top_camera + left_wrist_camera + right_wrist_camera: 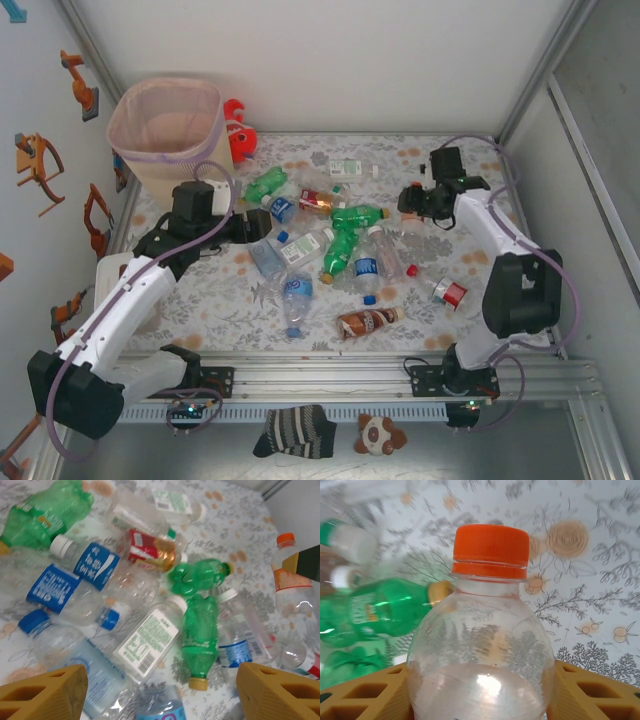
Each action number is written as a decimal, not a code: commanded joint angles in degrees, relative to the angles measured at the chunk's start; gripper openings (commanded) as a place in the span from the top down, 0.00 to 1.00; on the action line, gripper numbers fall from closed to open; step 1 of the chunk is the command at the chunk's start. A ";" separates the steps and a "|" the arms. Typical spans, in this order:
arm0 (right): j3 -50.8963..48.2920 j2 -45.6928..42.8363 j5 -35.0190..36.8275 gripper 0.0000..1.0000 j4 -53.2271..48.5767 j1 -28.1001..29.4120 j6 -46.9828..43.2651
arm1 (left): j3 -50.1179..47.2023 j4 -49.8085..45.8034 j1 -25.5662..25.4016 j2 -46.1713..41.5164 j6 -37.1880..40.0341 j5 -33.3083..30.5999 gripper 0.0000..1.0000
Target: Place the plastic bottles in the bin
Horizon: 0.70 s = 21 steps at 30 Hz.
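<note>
Plastic bottles (330,235) lie scattered across the middle of the flowered table (220,310). None are in the bin (160,152), which stands at the far left corner. The left gripper (245,228) hangs over the pile's left edge, jaws spread wide with nothing between them (its yellow fingers (47,695) frame bottles lying below). The right gripper (413,200) is at the far right of the pile. Its fingers (592,692) press both sides of a clear orange-capped bottle (485,630), whose cap points out beyond the fingertips.

The bin sits close against the left wall (50,90), with a red plush toy (237,128) touching its right side. Bare table runs along the near edge by the rail (330,375) and in the far right corner. The right wall (600,150) is near the right arm.

The bottles are crushed: clear ones with blue labels, green ones, a brown one (366,322) nearest the rail and a red-labelled one (448,292) at right.
</note>
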 commanded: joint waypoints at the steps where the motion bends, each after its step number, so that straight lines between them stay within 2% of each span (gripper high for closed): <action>1: -0.93 -6.60 -3.05 0.40 1.97 1.22 -1.10 | 0.07 7.78 -0.63 -1.64 -1.87 4.71 0.22; 8: -0.55 -18.93 -8.16 0.43 8.00 5.58 -1.83 | 0.60 19.56 -2.93 -2.36 -1.19 11.24 0.20; 15: 0.63 -25.89 -16.27 0.43 16.09 9.76 -0.96 | 5.46 26.16 -6.65 -0.03 -0.77 16.46 0.16; 21: 0.80 -28.73 -25.89 0.44 25.53 13.87 0.16 | 11.61 24.76 -12.40 1.89 6.16 20.44 0.13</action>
